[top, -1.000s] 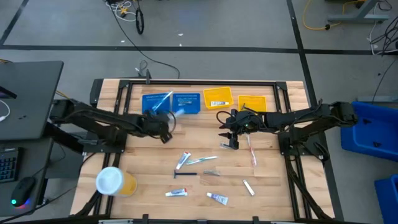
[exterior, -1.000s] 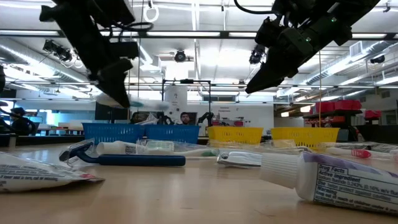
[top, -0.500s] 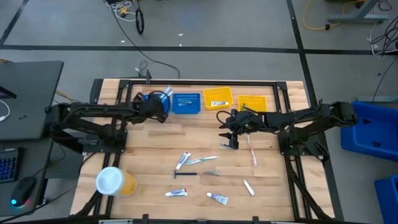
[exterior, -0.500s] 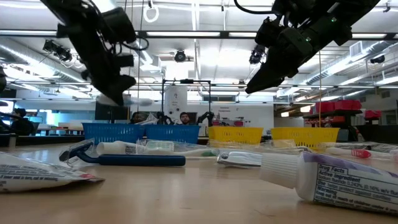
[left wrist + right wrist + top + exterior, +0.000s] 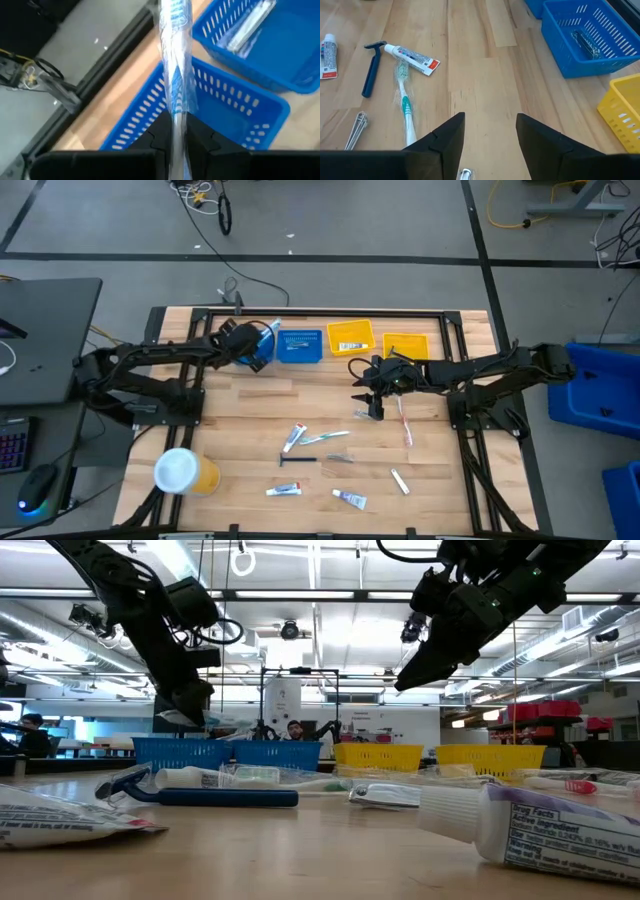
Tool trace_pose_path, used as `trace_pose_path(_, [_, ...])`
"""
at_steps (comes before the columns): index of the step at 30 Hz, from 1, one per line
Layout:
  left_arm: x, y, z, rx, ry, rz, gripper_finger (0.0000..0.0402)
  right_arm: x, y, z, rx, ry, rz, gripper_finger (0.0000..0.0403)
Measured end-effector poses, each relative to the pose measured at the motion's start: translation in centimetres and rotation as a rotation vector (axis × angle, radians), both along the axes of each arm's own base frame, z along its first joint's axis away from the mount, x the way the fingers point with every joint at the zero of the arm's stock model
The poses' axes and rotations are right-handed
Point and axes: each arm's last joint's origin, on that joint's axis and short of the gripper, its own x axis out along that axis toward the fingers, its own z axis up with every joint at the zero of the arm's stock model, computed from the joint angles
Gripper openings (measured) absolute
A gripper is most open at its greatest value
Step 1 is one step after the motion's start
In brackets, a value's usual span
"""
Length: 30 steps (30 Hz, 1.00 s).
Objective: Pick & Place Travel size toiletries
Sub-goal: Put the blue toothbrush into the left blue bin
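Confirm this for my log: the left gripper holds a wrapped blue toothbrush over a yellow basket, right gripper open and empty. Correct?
Not quite: the basket under the left gripper is blue, not yellow, as the left wrist view shows. The wrapped blue toothbrush is held, and the right gripper is open and empty.
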Motion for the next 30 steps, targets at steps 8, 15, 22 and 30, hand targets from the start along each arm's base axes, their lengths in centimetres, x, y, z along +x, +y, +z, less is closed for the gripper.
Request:
trace_pose_path(8, [-0.7,0.1,-2.2,0.025,-0.011,-0.009,0.0042,0.0,0.0,0.0,0.001,0.004,0.001,0.0175])
trace_pose_path(15, [-1.4,0.0,-3.2,0.036,-0.007,0.05,0.0056,-0.1,0.0,-0.1,0.002,0.019,0.001,0.0159])
trace_pose_path(22, [-1.6,-0.2,-3.3,0.024,0.023,0.054,0.0091,-0.1,0.0,-0.2,0.001,0.021,0.001,0.0149])
trace_pose_path(30, [-1.5,-0.1,-3.1,0.037,0.004,0.09,0.0137,-0.1,0.0,-0.1,-0.003,0.02,0.002,0.0171])
